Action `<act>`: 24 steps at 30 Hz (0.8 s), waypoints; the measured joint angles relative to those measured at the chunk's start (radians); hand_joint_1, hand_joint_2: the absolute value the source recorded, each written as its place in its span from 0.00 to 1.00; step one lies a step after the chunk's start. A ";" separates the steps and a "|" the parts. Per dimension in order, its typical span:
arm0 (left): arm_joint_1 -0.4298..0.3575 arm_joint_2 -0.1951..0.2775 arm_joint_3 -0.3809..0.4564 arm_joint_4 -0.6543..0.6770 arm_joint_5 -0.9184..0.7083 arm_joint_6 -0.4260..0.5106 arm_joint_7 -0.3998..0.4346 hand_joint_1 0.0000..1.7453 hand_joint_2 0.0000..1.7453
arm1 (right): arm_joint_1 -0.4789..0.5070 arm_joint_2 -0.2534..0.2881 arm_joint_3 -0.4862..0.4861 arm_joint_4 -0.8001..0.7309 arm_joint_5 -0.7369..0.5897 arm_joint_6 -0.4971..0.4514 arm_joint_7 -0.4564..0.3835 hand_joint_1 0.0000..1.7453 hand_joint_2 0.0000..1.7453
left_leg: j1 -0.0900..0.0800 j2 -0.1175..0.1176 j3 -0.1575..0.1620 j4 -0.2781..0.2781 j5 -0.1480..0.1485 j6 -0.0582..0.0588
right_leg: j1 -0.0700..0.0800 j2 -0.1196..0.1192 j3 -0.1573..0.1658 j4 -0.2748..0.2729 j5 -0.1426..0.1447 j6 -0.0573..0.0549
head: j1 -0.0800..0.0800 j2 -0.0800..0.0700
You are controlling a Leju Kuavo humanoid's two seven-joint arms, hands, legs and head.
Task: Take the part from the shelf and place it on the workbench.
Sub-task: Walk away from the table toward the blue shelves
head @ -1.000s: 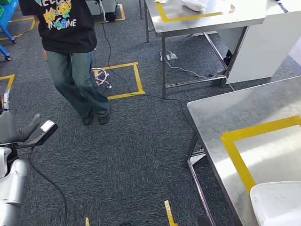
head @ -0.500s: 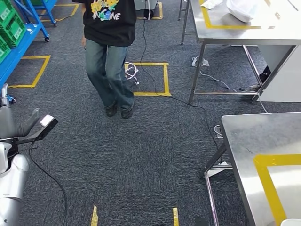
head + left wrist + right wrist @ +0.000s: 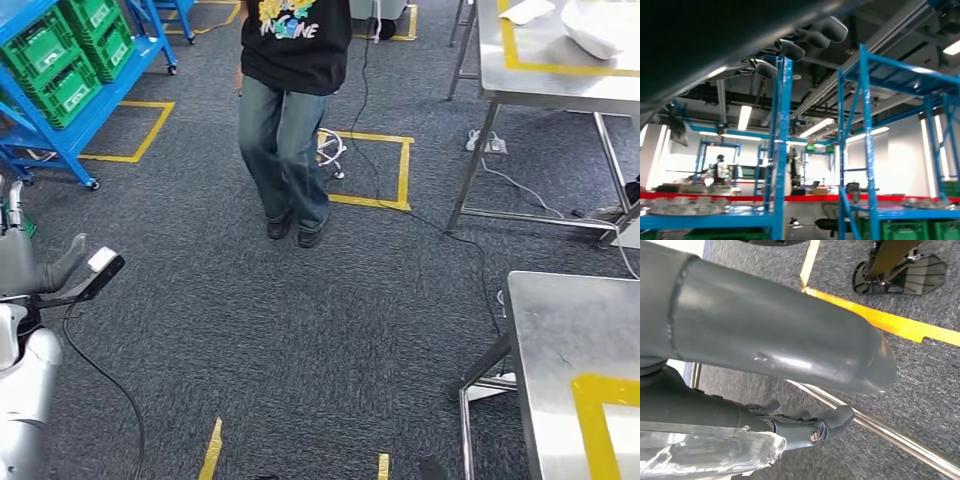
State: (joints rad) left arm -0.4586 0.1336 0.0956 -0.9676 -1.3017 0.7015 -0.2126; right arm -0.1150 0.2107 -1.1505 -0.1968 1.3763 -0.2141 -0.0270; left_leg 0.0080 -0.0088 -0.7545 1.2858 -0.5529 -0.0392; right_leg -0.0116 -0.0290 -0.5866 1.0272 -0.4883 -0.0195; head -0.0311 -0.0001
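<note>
A blue shelf [image 3: 90, 115] with green crates [image 3: 68, 60] stands at the far left of the head view; no part can be made out on it. The steel workbench [image 3: 558, 340] with a yellow tape mark sits at the right edge. My left hand [image 3: 75, 275] is raised at the left, fingers stretched out and holding nothing. In the left wrist view its fingers [image 3: 798, 45] point toward blue shelf posts [image 3: 781, 150]. My right hand [image 3: 810, 425] hangs over the carpet, thumb and fingers apart. A clear plastic sheet [image 3: 715, 452] lies along the palm; what it is stays unclear.
A person [image 3: 290, 120] in jeans and a black shirt stands on the carpet ahead, between shelf and tables. A second steel table [image 3: 558, 85] stands at the back right. A black cable [image 3: 453, 240] crosses the floor, with yellow tape squares [image 3: 377, 170] around it.
The camera has turned left: the workbench slid to the right edge and the blue shelf with crates came into view. The person has stayed in place. My left hand keeps its pose.
</note>
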 joint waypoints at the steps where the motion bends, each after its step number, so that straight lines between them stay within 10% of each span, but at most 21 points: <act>1: 0.002 0.000 0.000 0.003 0.000 0.000 0.000 0.00 0.00 | 0.000 0.000 0.000 0.000 0.000 0.000 0.000 0.00 0.00 | 0.000 0.004 0.005 -0.010 0.017 0.002 | 0.001 -0.013 0.001 0.000 -0.002 0.000 | 0.000 0.000; 4: 0.001 0.000 0.000 0.006 0.000 0.000 0.000 0.00 0.00 | -0.002 0.000 0.000 0.000 0.001 -0.001 0.000 0.00 0.00 | -0.012 0.062 0.105 -0.193 0.105 0.016 | 0.008 -0.050 0.012 0.001 -0.011 0.004 | 0.000 0.000; 7: -0.004 0.001 -0.001 0.006 0.000 0.000 0.000 0.00 0.00 | -0.002 0.000 0.000 0.000 0.003 -0.002 0.002 0.00 0.00 | -0.029 0.101 0.144 -0.273 0.115 0.031 | 0.016 -0.088 0.021 0.000 -0.021 0.016 | 0.002 0.000; 9: -0.003 0.005 -0.002 0.007 -0.001 0.001 0.001 0.00 0.00 | -0.004 0.000 0.000 0.000 0.005 -0.002 0.004 0.00 0.00 | -0.025 0.071 0.146 -0.280 0.118 0.040 | 0.015 -0.096 0.027 0.000 -0.030 0.027 | 0.002 0.000; 11: -0.003 0.006 -0.002 0.008 -0.003 0.001 0.003 0.00 0.00 | -0.005 0.000 0.000 0.000 0.006 -0.002 0.005 0.00 0.00 | -0.017 0.044 0.152 -0.288 0.122 0.050 | 0.011 -0.040 0.006 0.051 -0.062 0.035 | 0.006 0.000; 15: 0.002 -0.001 -0.003 0.010 -0.007 0.001 0.004 0.00 0.00 | 0.002 0.000 0.000 0.000 0.006 -0.001 0.006 0.00 0.00 | -0.013 -0.017 0.154 -0.288 0.122 0.058 | 0.007 0.027 -0.125 0.281 -0.142 0.041 | 0.012 0.000; 18: 0.007 -0.003 -0.003 0.012 -0.009 0.001 0.004 0.00 0.00 | 0.002 0.000 0.000 0.000 0.006 -0.001 0.006 0.00 0.00 | -0.011 -0.065 0.160 -0.287 0.119 0.053 | 0.003 0.046 -0.095 0.168 -0.042 0.040 | 0.012 0.000; 20: 0.007 -0.003 -0.003 0.012 -0.009 0.001 0.005 0.00 0.00 | 0.002 0.000 0.001 0.000 0.007 -0.001 0.006 0.00 0.00 | -0.010 -0.092 0.159 -0.282 0.115 0.044 | -0.006 0.099 -0.039 0.044 0.013 0.039 | 0.011 0.000; 22: 0.011 0.000 -0.002 0.013 -0.009 0.001 0.008 0.00 0.00 | 0.002 0.000 0.001 0.000 0.008 0.001 0.008 0.00 0.00 | -0.007 -0.116 0.152 -0.280 0.116 0.031 | -0.008 0.125 -0.018 0.008 0.016 0.035 | 0.011 0.000; 24: 0.020 0.007 -0.002 0.013 -0.009 0.001 0.009 0.00 0.00 | 0.000 0.001 0.001 0.000 0.009 0.002 0.010 0.00 0.00 | -0.002 -0.128 0.148 -0.281 0.117 0.019 | -0.006 0.102 -0.014 0.002 0.019 0.025 | 0.011 0.000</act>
State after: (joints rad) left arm -0.4386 0.1410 0.0931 -0.9550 -1.3105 0.7028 -0.2037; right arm -0.1149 0.2118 -1.1499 -0.1969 1.3857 -0.2125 -0.0174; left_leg 0.0059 -0.1366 -0.6070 1.0044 -0.4361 -0.0207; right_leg -0.0179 0.0734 -0.6005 1.0294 -0.4696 0.0055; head -0.0202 0.0000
